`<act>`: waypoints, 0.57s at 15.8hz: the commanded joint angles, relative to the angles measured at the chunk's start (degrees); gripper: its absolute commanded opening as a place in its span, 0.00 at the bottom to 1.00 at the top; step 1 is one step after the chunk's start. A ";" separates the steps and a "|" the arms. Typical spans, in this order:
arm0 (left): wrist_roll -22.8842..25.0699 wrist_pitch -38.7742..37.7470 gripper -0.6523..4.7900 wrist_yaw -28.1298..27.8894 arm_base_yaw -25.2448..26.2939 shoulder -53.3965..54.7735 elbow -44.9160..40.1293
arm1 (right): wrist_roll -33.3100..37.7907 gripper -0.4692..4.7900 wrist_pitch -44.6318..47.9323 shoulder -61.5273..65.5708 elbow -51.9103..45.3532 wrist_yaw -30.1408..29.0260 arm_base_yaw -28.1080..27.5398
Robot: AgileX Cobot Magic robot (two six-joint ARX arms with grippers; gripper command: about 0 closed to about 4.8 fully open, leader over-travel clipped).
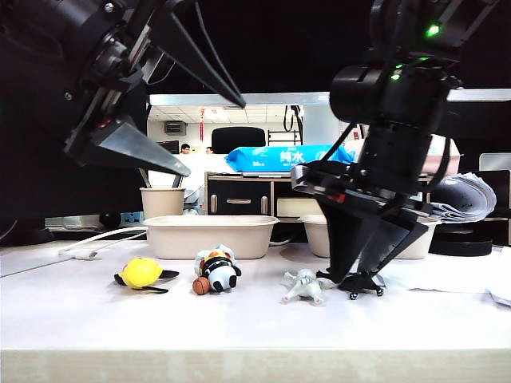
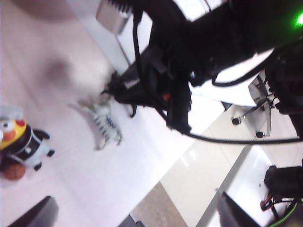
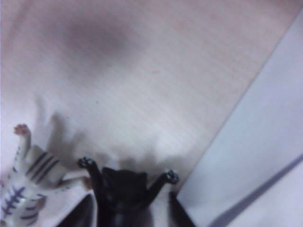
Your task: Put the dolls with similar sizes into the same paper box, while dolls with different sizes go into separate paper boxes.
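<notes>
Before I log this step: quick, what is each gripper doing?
Left gripper: raised above the table, jaws open, empty.
Right gripper: down around the black figure, jaws not shut.

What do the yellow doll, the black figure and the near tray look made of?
Yellow doll: looks like smooth plastic or vinyl, rounded and slightly shiny.
Black figure: probably hard plastic, thin rigid legs, smooth sheen in the right wrist view.
Tray: looks like moulded paper pulp, matte beige with a rolled rim.
</notes>
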 commanded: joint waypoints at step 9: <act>1.75 -0.02 1.00 -0.61 -0.07 -0.81 0.31 | -1.01 0.29 -8.13 9.51 -1.31 4.26 -0.20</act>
